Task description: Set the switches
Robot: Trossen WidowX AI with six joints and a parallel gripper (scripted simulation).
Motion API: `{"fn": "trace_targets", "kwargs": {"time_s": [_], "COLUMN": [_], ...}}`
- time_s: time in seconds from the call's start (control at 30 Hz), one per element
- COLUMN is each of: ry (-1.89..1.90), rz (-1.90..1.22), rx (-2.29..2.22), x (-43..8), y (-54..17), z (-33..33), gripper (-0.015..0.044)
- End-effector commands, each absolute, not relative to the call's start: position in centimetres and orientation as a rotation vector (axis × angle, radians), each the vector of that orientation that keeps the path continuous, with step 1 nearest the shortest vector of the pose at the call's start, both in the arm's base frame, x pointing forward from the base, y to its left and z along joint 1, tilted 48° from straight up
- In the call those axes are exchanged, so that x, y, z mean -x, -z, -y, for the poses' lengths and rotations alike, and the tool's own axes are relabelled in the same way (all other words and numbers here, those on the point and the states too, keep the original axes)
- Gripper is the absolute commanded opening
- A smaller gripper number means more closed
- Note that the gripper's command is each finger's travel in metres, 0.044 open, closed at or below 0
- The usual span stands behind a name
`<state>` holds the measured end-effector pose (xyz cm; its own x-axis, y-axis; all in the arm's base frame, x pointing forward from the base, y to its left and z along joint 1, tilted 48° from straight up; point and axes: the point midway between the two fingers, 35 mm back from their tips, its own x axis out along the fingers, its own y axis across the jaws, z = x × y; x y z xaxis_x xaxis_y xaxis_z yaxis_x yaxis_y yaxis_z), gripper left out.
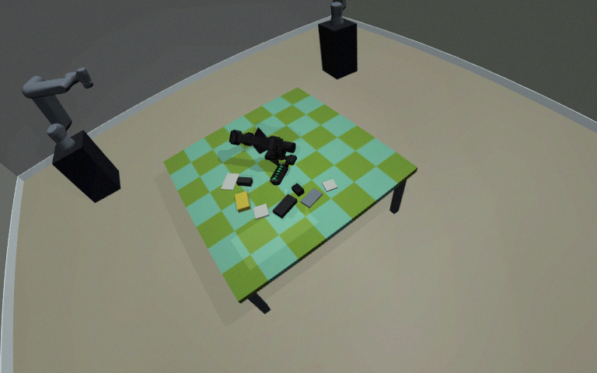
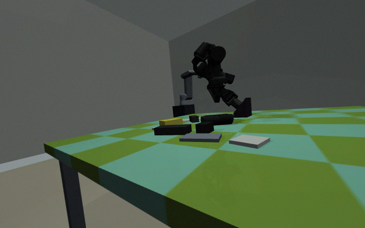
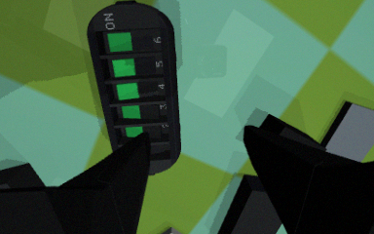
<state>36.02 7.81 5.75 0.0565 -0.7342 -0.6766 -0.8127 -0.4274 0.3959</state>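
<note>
The dark grey controller unit [image 1: 279,175] [image 2: 217,119] [image 3: 168,78] lies flat on the bench, switches up. In the wrist view, switches 6 to 2 show green ends toward the left, the side marked ON, and dark ends toward the numbers. Which ends are pressed down is hard to tell. Switch 1 is mostly hidden behind a finger. The label underneath is hidden. My gripper [image 3: 197,136] is open and empty above the bench. In the wrist view, its left fingertip overlaps the unit's low end and its right fingertip is well to the right of it.
Around the unit lie a black cube [image 1: 298,189] [image 2: 204,127], a long black box [image 1: 284,206] [image 2: 172,129], a grey plate [image 1: 311,197] [image 2: 200,137], a white tile [image 1: 329,185] [image 2: 248,140], a yellow block [image 1: 242,200] [image 2: 170,121] and a small dark block [image 1: 244,181] [image 2: 193,118].
</note>
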Motion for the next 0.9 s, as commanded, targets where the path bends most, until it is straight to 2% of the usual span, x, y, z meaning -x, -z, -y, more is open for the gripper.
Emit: {"fn": "trace_targets", "kwargs": {"time_s": [0.0,0.13,0.47,0.87], "ry": [-1.32,-1.32,-1.32,-1.32], "rz": [-1.633,-1.633,-1.633,-1.63], "rx": [2.205,2.205,2.205,2.212], "x": [-36.05,-36.05,-36.05,-36.08], "y": [-5.71,-5.71,-5.71,-5.81], "z": [-7.79,-7.79,-7.79,-7.77], "gripper": [0.0105,0.0,0.0,0.0315]}}
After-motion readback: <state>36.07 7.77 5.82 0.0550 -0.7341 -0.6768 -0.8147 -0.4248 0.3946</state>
